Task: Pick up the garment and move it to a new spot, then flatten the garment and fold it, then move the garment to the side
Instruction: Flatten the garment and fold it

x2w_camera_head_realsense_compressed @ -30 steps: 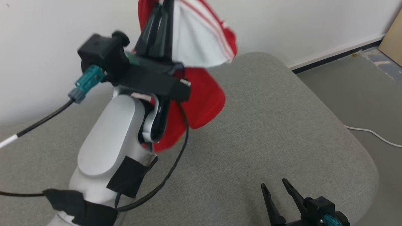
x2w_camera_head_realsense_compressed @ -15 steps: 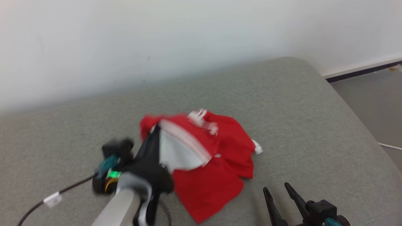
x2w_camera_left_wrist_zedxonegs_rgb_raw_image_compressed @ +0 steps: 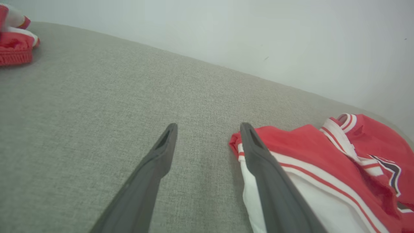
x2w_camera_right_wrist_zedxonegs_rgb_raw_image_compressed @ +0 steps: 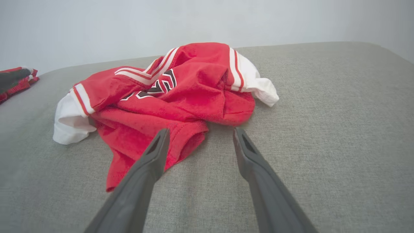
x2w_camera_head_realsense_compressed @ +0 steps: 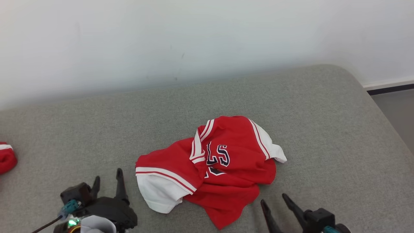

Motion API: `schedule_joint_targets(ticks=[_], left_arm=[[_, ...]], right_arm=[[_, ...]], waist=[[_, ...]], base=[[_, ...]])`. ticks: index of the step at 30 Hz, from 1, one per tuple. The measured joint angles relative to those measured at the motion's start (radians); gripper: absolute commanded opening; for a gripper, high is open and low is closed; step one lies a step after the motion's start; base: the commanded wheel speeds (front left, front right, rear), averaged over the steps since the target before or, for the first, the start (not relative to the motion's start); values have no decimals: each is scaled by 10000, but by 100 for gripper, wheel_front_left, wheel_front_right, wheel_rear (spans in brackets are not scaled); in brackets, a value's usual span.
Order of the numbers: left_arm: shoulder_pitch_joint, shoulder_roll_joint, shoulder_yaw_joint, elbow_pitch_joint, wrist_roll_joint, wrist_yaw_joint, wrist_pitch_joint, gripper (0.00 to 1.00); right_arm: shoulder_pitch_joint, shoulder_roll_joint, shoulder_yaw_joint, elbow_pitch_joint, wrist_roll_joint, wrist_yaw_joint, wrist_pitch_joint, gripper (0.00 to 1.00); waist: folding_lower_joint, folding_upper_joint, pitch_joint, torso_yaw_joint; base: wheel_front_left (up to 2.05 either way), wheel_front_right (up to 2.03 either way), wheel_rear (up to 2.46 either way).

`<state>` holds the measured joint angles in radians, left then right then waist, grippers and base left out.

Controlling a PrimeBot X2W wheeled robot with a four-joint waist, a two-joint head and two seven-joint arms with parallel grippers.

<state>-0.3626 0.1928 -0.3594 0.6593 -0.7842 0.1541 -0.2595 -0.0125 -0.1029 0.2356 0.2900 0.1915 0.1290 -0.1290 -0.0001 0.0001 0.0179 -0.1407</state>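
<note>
Grey cushion before a pale wall, with the garment laid in a crumpled heap near the middle of the cushion and slightly toward its front edge. The garment is held by neither gripper.

The heap's long axis is seen to run obliquely in the head view, from a white sleeve at near left to a second white sleeve at far right. A pointed red corner is directed toward the robot.

The left gripper is shown with fingers spread and nothing between them. It is placed just beside the near-left sleeve, which lies to its right. The right gripper is likewise spread and empty. It is placed just beside the red corner, which lies ahead and to its left.

The garment is thus bracketed by the two grippers, and neither is judged clearly nearer. Flattening is judged to be the step in hand. One sleeve is offered to the left arm, and the corner or far sleeve to the right.

In the left wrist view one finger is overlapped with the sleeve edge, and contact cannot be told. The chest lettering is partly covered by a fold. The collar and hem line cannot be made out. Both gripper bodies are cut off by the lower edge of the head view. A second red cloth is cut off at the left edge, well apart from the garment.
</note>
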Motion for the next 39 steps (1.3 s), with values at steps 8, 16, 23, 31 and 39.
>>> schedule_joint_targets(ticks=[8, 16, 23, 31, 39], left_arm=[[2129, 107, 1145, -3799, 2838, 36, -29, 100], [3903, 44, 1561, -6253, 4646, -328, -29, 100], [4662, 311, 1666, -6665, 5030, -1028, -31, 100], [4858, 247, 1952, -6556, 5108, -1149, -31, 100], [5087, 48, 2150, -6481, 5114, -1127, -31, 100]], right_arm=[[221, 249, 686, 357, 460, 0, 1057, 100], [-490, 443, 464, 1122, 366, 0, 1906, 100], [-761, 510, 151, 1565, 259, 0, 2090, 100], [-1061, 499, 182, 1781, -115, 0, 2374, 5], [-813, 451, -1676, 253, -1350, 13, 2403, 0]], waist=[[0, -1, 51, 295], [0, -1, 242, 949], [0, -1, 475, 1586], [0, -1, 667, 2026], [0, -1, 400, 1962]], base=[[0, 0, 0], [0, 0, 0], [0, 0, 0], [0, 0, 0], [0, 0, 0]])
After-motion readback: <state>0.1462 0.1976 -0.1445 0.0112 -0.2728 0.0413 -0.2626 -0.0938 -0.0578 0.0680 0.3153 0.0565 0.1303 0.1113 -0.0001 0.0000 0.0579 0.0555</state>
